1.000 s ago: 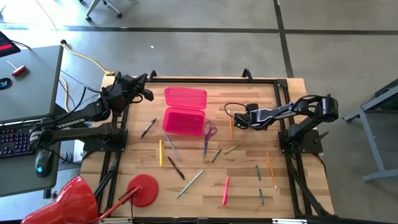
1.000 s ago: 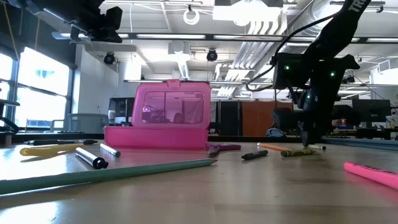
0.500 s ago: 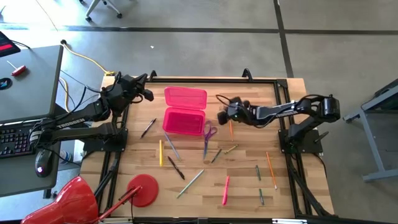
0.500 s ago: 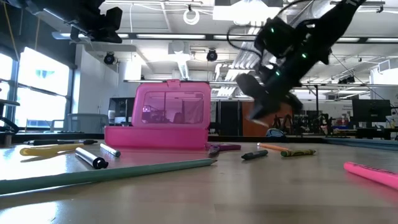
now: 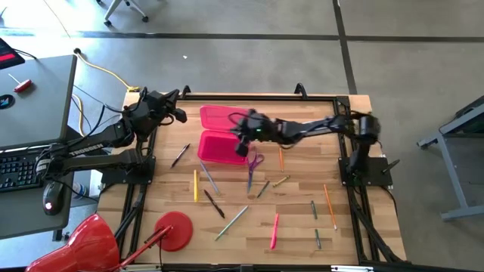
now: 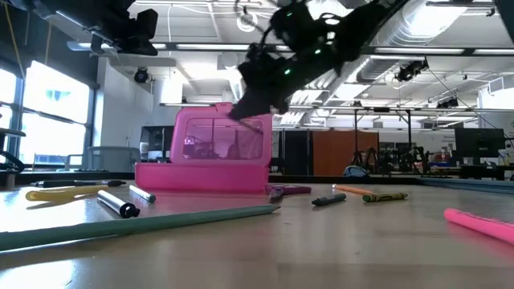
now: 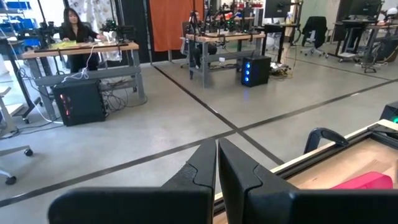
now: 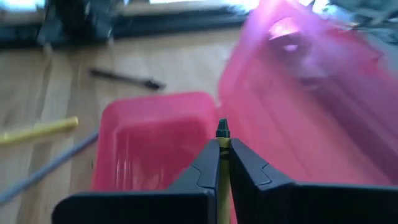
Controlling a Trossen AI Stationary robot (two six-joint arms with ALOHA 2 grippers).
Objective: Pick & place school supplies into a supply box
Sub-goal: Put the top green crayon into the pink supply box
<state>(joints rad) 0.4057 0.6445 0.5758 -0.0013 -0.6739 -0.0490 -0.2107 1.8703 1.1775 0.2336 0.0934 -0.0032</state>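
Note:
The open pink supply box point(image 5: 224, 146) lies at the table's far middle. Its tray point(image 8: 155, 140) rests flat and its lid point(image 6: 222, 141) stands up behind it. My right gripper point(image 5: 243, 137) hovers over the tray, shut on a yellowish pencil point(image 8: 222, 163); in the low view the right gripper point(image 6: 243, 107) slants down above the lid. Pencils and pens lie scattered: a yellow one point(image 5: 195, 185), an orange one point(image 5: 280, 157), a pink one point(image 5: 274, 230). The purple scissors point(image 5: 255, 161) lie right of the box. My left gripper point(image 7: 216, 143) waits shut at the far left corner. My right gripper pinches the yellowish pencil between its two fingers. The pencil lies along the fingers, and its dark tip point(image 8: 222, 129) sticks out just past the fingertips point(image 8: 209, 152). It is lifted clear, above the box's tray, with the fingers slanting down from the table's right.
A red desk lamp with a round base stands near the left front corner. More pencils point(image 5: 330, 205) lie at the right front. A green pencil point(image 6: 144, 222) and a dark marker point(image 6: 117, 205) lie near the low camera. A desk with a keyboard stands left of the table.
My right gripper has risen from the table right of the scissors and swung toward the table's left, carrying the pencil, until it is over the pink box. It has tipped from pointing straight down to slanting. The left arm has kept still.

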